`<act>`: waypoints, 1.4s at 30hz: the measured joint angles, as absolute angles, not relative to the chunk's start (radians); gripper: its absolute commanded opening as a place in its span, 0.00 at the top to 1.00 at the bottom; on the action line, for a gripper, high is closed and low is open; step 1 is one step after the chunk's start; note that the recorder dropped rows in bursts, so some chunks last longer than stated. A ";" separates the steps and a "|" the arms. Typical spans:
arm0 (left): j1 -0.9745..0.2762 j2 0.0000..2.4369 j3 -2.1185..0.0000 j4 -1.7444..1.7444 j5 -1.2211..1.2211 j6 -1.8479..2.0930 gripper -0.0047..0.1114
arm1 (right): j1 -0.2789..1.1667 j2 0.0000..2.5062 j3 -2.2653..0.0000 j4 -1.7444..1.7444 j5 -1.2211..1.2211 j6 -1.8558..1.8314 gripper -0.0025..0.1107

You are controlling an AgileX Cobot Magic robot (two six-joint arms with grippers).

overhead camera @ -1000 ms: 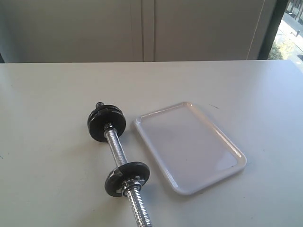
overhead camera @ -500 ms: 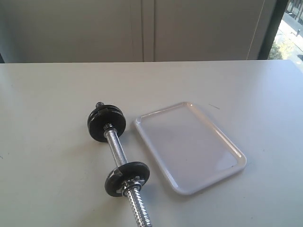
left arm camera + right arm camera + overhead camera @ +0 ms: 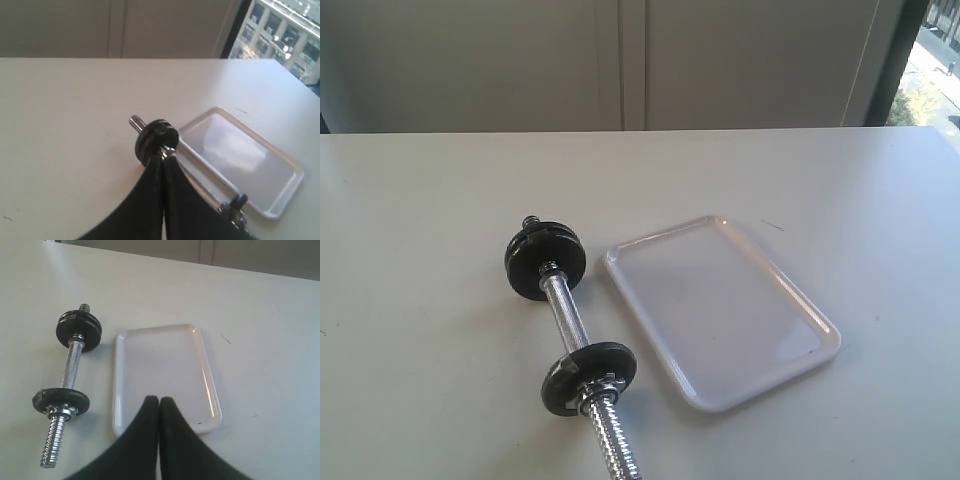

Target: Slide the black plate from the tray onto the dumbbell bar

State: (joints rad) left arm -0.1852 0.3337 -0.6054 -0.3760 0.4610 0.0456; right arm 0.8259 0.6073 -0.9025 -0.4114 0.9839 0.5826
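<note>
Your left gripper (image 3: 163,161) and right gripper (image 3: 159,402) are closed, empty: the tray (image 3: 720,310) holds no black plate, so the dumbbell bar (image 3: 566,315) beside it looks loaded.

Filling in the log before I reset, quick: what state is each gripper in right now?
Left gripper: closed, holding nothing.
Right gripper: closed, holding nothing.

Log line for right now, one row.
left gripper: shut, holds nothing | right gripper: shut, holds nothing | tray: holds nothing | bar: discs at both ends
</note>
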 measured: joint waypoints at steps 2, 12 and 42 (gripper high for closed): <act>-0.136 0.295 -0.605 -0.376 0.461 0.046 0.96 | 0.826 0.607 -0.902 -0.411 0.984 0.583 0.98; 0.004 0.042 -0.605 -0.351 0.463 0.093 0.96 | 0.826 0.607 -0.902 -0.411 0.984 0.583 0.98; 0.010 0.005 -0.085 -0.098 0.024 -0.159 0.96 | 0.826 0.601 -0.901 -0.410 0.984 0.583 0.98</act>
